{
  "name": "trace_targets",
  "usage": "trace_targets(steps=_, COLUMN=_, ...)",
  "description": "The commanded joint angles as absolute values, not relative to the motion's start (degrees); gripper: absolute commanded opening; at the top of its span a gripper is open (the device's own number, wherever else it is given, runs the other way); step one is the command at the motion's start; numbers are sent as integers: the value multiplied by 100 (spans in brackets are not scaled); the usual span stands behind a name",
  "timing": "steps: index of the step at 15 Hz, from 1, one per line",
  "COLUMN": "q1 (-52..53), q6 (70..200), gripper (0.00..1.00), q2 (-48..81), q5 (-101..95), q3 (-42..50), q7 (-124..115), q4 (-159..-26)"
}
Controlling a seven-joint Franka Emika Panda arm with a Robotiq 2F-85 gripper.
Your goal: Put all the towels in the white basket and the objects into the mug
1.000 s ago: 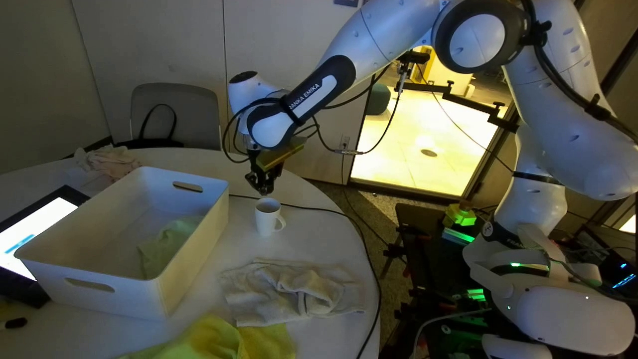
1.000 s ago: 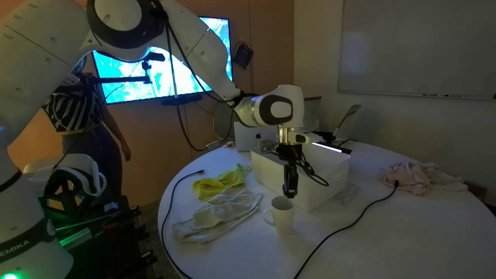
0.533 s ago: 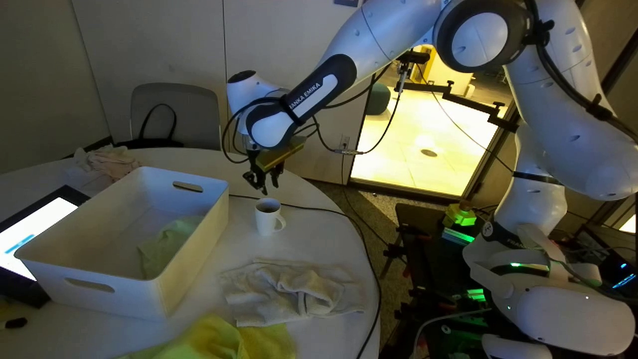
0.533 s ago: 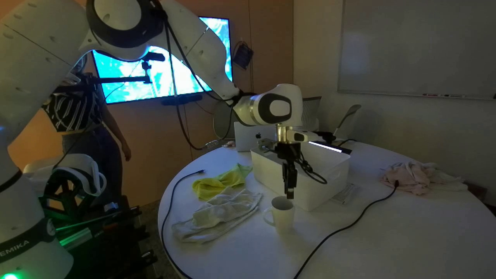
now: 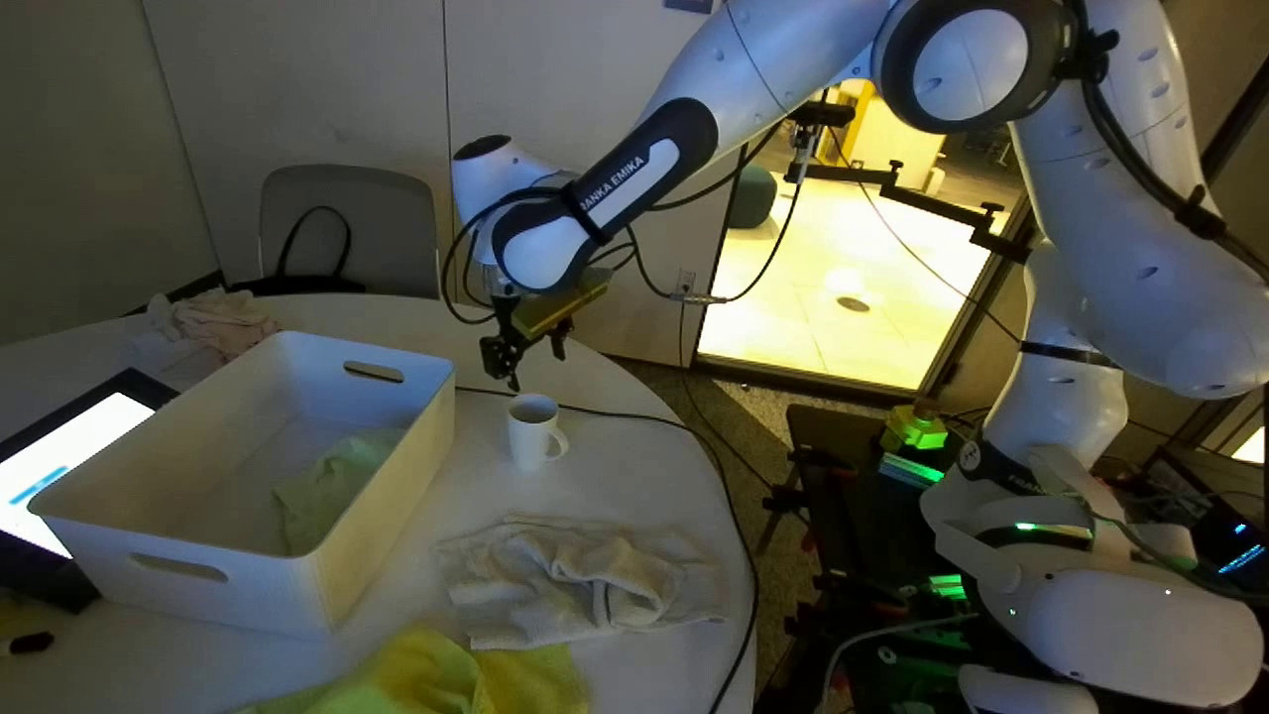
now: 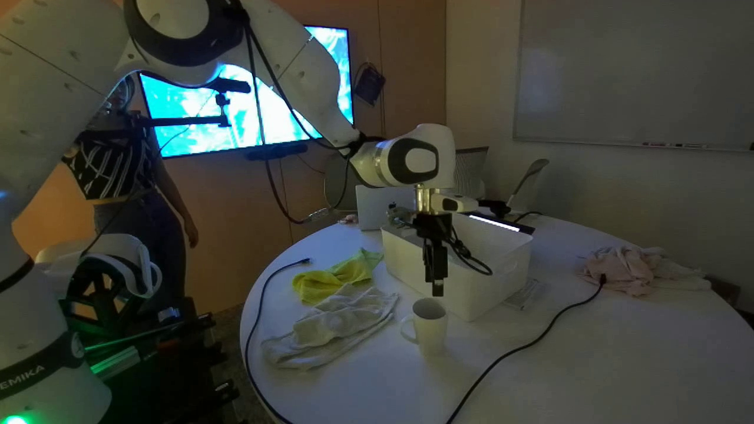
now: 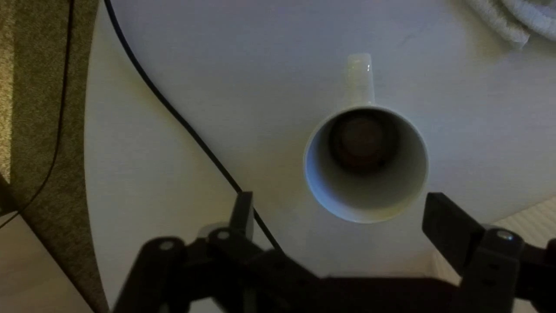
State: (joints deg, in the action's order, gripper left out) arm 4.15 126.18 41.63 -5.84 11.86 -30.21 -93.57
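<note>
- Now your Robotiq gripper (image 7: pixel 340 196) hangs just above the white mug (image 7: pixel 369 193), jaws spread wide and holding nothing; rise straight up before you swing away, so you don't clip the rim.
- Down inside the mug, which stands upright, sits a dark round shape (image 7: pixel 364 139), too dim to name. If that is an object meant for the mug, that part looks done.
- Near the mug runs a black cable (image 7: pixel 182 120); don't dip low enough to snag it.
- Beside the mug stands the white basket (image 5: pixel 387 511), the pale green towel (image 5: pixel 337 486) inside it. When you carry cloth over, clear the wall with height to spare.
- Farther along lies the rumpled off-white towel (image 5: pixel 585 585), probably your next pick. Pinch a raised fold deeply rather than a loose edge.
- Last, the yellow towel (image 5: pixel 426 674) appears to touch the off-white one in both exterior views, so lift slowly, or you may drag both.
</note>
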Motion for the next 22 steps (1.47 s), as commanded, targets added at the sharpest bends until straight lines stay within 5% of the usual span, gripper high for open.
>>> trace_targets(steps=1, q1=464, q6=12691, gripper=100, q2=3555, q5=-637, q3=968, q7=-2573, q4=-10065)
trace_targets(steps=22, q1=748, q6=13739, gripper=100, q2=5032, q5=-579, q3=-264, q7=-621, q4=-9333)
